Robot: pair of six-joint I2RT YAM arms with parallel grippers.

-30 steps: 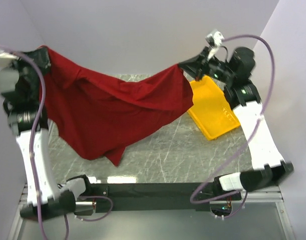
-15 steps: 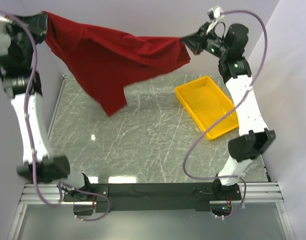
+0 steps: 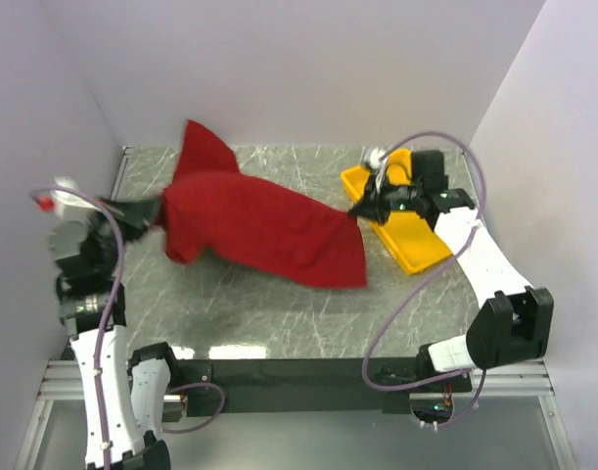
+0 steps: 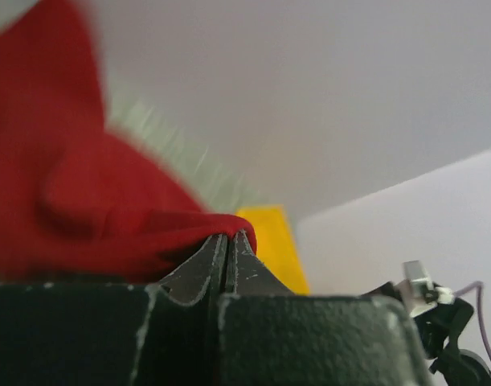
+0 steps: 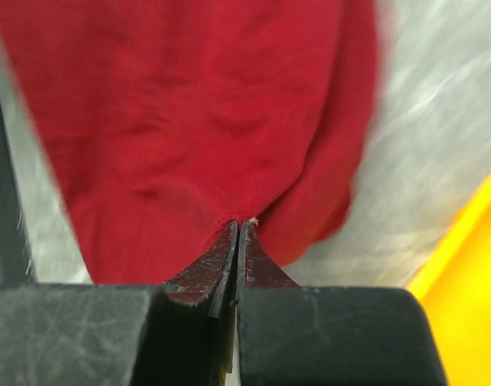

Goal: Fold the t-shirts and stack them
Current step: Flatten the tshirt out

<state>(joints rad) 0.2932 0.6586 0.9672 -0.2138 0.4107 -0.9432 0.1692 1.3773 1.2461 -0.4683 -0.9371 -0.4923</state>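
Over the marble worktop [image 3: 279,313] the red shirt [image 3: 259,227] stretches between the two arms, its right end beside the yellow bin [image 3: 418,240], with the left jaws pinched tight on one edge and the right jaws on the opposite one.

The dark red cloth t-shirt [image 3: 264,230] looks soft, matt and creased. The grey marbled stone-look table [image 3: 279,313] is smooth with a glossy sheen. The yellow rectangular plastic bin [image 3: 416,245] is smooth. The left tool [image 4: 227,241] and right tool [image 5: 239,229] are matt black plastic, scuffed pale at the edges
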